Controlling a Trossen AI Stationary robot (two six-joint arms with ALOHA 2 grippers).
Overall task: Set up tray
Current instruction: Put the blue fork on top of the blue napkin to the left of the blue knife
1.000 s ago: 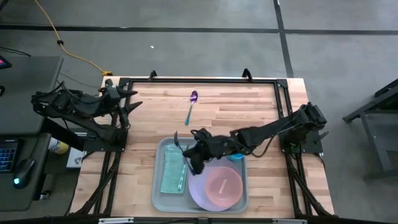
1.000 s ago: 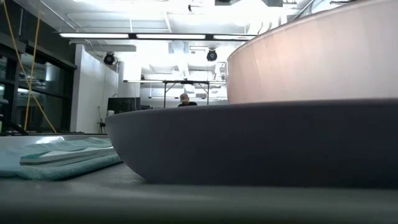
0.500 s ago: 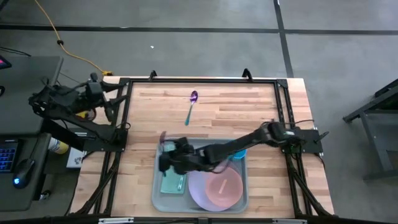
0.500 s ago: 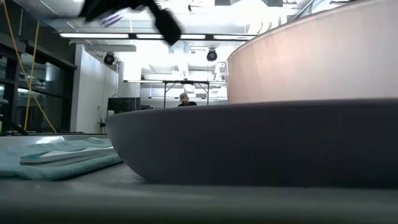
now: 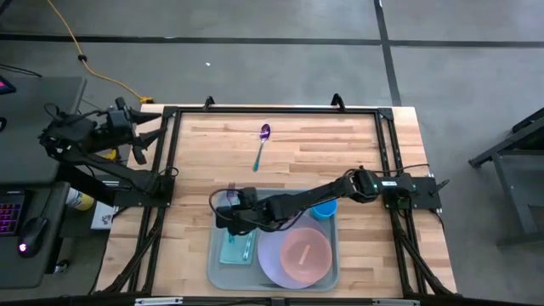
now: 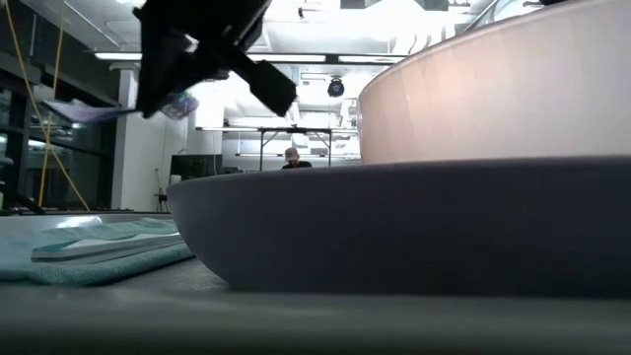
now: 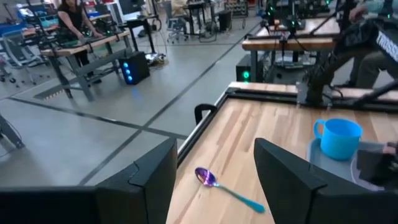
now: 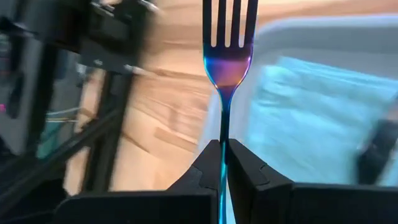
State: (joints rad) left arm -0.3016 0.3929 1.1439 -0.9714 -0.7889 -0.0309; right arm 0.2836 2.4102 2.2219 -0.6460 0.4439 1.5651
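The pale grey-green tray (image 5: 214, 255) lies at the table's near middle. On it are a teal napkin (image 5: 234, 246), a lavender plate (image 5: 276, 265) with a pink bowl (image 5: 306, 253), and a blue cup (image 5: 324, 209). My right gripper (image 5: 231, 211) reaches in from the right and is shut on an iridescent fork (image 8: 227, 59) over the tray's left end. A purple spoon with a teal handle (image 5: 261, 144) lies on the wood at the far middle. My left gripper (image 5: 140, 140) hangs open beyond the table's left edge, drawn back. My right gripper pinches the fork's thin handle (image 8: 222, 134) between its two fingers. The fork runs on along the fingers, tines (image 8: 229, 18) away from the hand. The fingers come from the table's right, slanting down. The fork (image 6: 99, 110) is lifted clear, about level, above the napkin (image 6: 89, 258).
The right arm (image 5: 357, 189) stretches across the tray's far rim and the cup. Bare wood lies left and far of the tray. The left wrist view shows the spoon (image 7: 227, 186) and cup (image 7: 337, 137); people work at benches in the room beyond.
My right gripper has carried the fork from over the tray's middle toward the table's left edge and down. It has rolled on the way and now hangs over the napkin end. My left gripper has drawn back toward the table's left edge.
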